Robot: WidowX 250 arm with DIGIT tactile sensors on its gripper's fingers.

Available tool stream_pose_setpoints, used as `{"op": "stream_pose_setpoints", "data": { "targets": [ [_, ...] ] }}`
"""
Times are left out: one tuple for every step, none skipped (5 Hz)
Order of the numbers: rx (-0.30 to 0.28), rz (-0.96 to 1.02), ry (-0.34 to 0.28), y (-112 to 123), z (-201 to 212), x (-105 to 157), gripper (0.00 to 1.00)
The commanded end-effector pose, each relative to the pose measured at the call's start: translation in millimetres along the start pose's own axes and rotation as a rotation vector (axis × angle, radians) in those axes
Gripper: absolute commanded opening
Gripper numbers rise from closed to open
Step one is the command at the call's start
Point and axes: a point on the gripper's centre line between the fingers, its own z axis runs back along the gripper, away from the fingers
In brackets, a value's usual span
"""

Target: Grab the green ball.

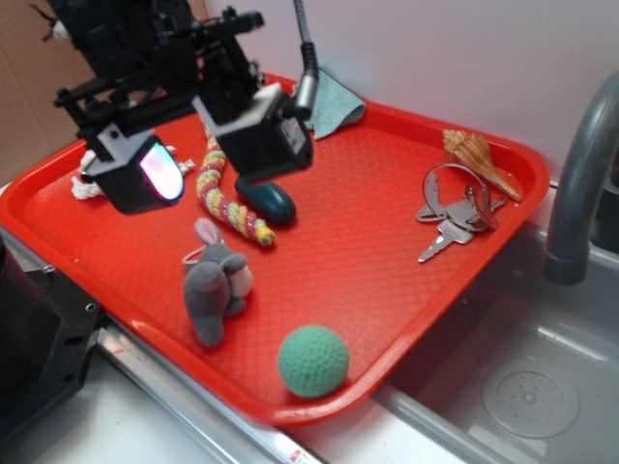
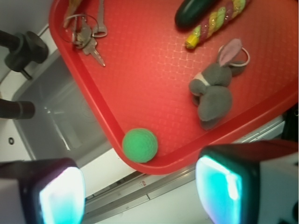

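Observation:
The green ball (image 1: pixel 313 361) is a dimpled mint-green sphere resting in the near corner of the red tray (image 1: pixel 368 251), against its rim. In the wrist view the green ball (image 2: pixel 140 145) sits at the tray's (image 2: pixel 140 70) curved corner, just ahead of the jaws. My gripper (image 1: pixel 208 159) hangs well above the tray's back left part, far from the ball. It is open, with glowing pads spread wide and nothing between them. From the wrist, the gripper (image 2: pixel 142 193) frames the counter edge below the ball.
A grey plush bunny (image 1: pixel 218 285) lies left of the ball. A striped rope toy (image 1: pixel 224 198) and a dark teal oval (image 1: pixel 268 201) lie under the gripper. Keys (image 1: pixel 455 217), a shell (image 1: pixel 479 159) and a pale cloth (image 1: pixel 334 104) lie farther back. The sink (image 1: pixel 522 367) and faucet (image 1: pixel 580 164) are on the right.

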Motion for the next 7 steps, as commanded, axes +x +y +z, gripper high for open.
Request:
{"op": "stream_pose_setpoints", "data": {
  "targets": [
    [0.008,0.094,0.107,9.1,-44.5,1.7,1.0],
    [0.018,0.089,0.09,5.1,-67.5,3.2,1.0],
    [0.037,0.013,0.079,-15.0,-85.6,15.1,1.0],
    [0.061,-0.005,0.093,-22.4,-95.5,20.1,1.0],
    [0.076,0.002,0.145,-20.5,-107.2,18.9,1.0],
    [0.077,0.015,0.187,-20.4,-108.2,10.4,1.0],
    [0.084,0.021,0.217,-18.5,-113.1,7.2,1.0]
  ]
}}
